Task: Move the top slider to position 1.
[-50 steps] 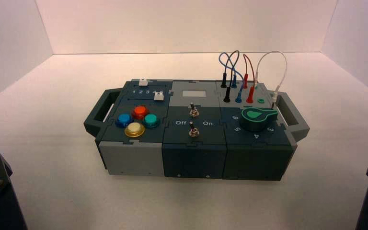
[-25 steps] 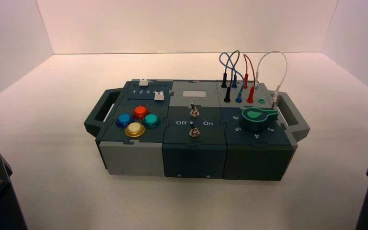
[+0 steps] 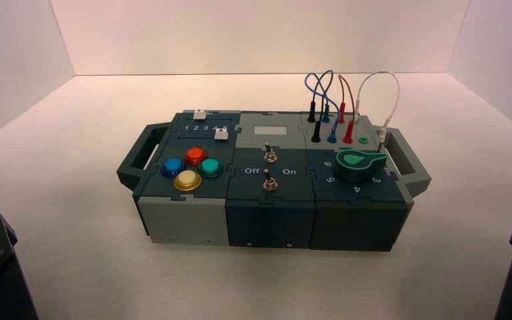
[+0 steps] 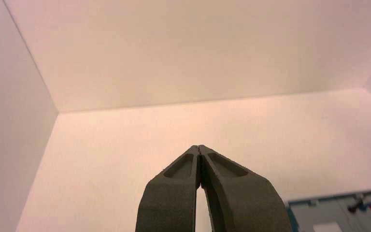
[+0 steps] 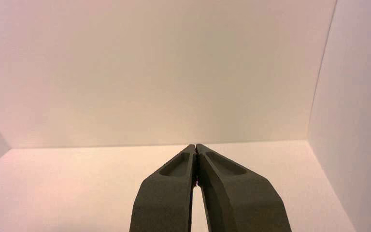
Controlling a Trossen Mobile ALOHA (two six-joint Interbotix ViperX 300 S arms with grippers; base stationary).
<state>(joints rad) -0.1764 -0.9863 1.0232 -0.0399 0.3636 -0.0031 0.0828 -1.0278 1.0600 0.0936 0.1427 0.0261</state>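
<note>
Plainly, with both the left claw [image 4: 200,151] and right claw [image 5: 195,147] pressed together and parked near, the top slider [image 3: 199,114] at the box's far left seems near position 2, so a reach could nudge its twin slider [image 3: 221,134].

Four round buttons [image 3: 190,169] sit near the box's [image 3: 180,220] left front corner. A green knob [image 3: 355,165] occupies its right end, with looped wires [image 3: 337,93] along the back edge.
</note>
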